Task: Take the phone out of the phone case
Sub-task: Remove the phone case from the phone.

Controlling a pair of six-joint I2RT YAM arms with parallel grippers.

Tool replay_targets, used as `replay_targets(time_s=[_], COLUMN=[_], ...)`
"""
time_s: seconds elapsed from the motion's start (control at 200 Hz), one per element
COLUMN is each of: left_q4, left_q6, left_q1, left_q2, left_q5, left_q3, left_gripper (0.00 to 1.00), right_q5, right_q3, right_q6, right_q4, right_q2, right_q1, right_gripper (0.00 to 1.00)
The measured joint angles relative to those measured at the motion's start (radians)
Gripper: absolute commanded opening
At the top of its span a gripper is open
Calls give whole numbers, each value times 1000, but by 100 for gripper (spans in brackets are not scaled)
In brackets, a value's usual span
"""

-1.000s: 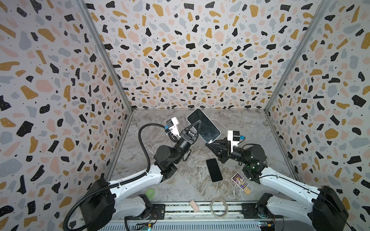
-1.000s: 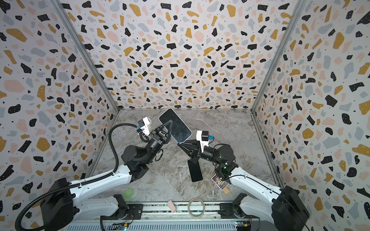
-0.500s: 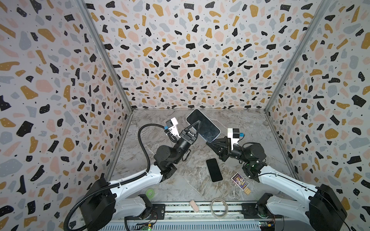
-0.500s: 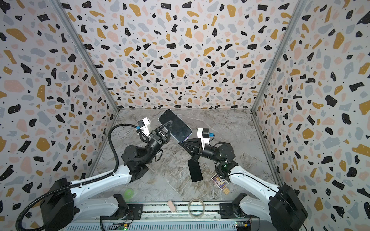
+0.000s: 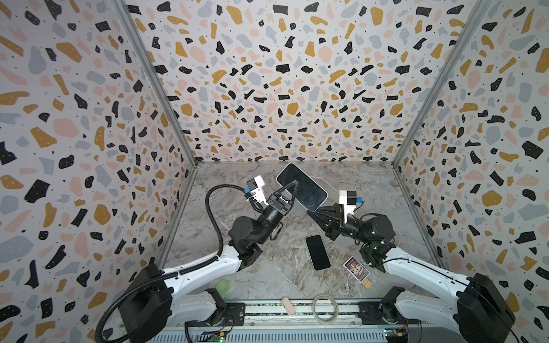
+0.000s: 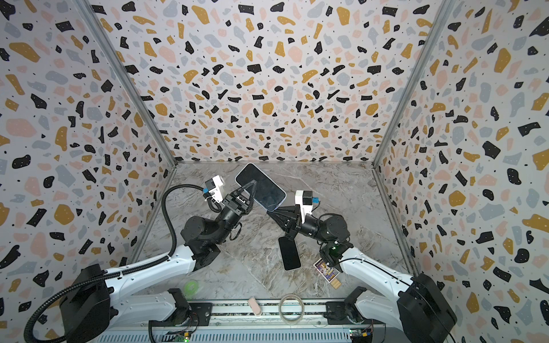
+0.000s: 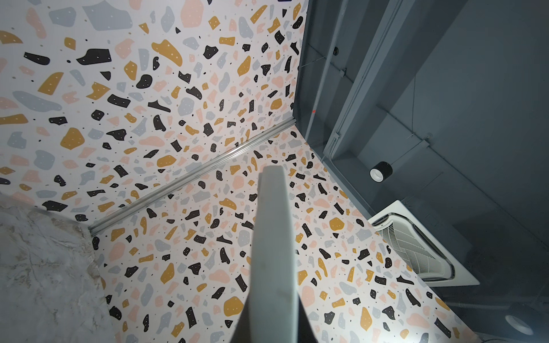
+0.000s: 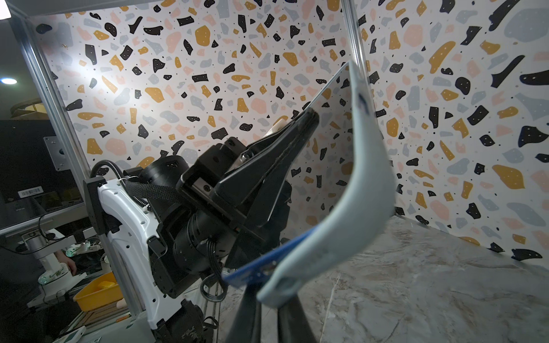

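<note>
**Cased phone held in the air between both grippers, one corner of the case bent off**

The phone (image 5: 301, 187) is up off the desk (image 5: 282, 279), towards the back of the enclosure, held clearly tilted with its screen facing up. In both top views it shows as a dark, glossy slab with rounded corners and a thin pale blue rim around it, which is the phone case (image 8: 365, 190).

The left gripper (image 5: 292, 185) is clamped on one long side of the phone. One finger lies over the glass and the other is underneath. In the right wrist view its black fingers are pinched together on the thin slab seen edge-on.

The right gripper (image 5: 310, 210) comes in from the opposite side and is closed on the corner of the case nearest to it.

The right wrist view shows that corner well. The case is a soft, matte, pale grey-blue shell, and here it is curled away from the phone in a broad bend, so its side wall stands clear of the handset. A strip of deeper blue runs along next to the bent part. I cannot tell whether this is the phone's own edge or the inside of the case. The far end of the case runs up alongside the phone's edge.

In the left wrist view the same pale shell is a narrow, blurred band seen end-on, rising from between the fingers.

A second handset (image 5: 318, 252), dark-screened with a light rim, lies flat on the desk below the raised one. A small printed card (image 5: 356, 268) lies just beside it.
</note>
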Motion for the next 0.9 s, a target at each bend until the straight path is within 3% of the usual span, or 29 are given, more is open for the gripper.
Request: replay_targets(time_s=[0.441,0.531,0.701,0.866,0.901], left_q4=[9,6,-47,-97,-101], left_q6=[3,11,53,83,86], left_q1=[0,0,-2,-1,0], left_q2=[9,9,-18,-48,-50], left_q5=[12,11,12,23,26], left_q3=[0,0,0,0,0], left_gripper=[0,0,0,0,0], right_q5=[8,8,32,57,60], right_q3=[-34,-35,-41,-47,-51], right_q6=[76,81,82,70,66], right_q4=[143,139,55,-63,-85], right_q2=[48,46,-3,-71,-89], right_q1=[-2,-2,-11,-24,-29], right_gripper=[4,12,40,55,65])
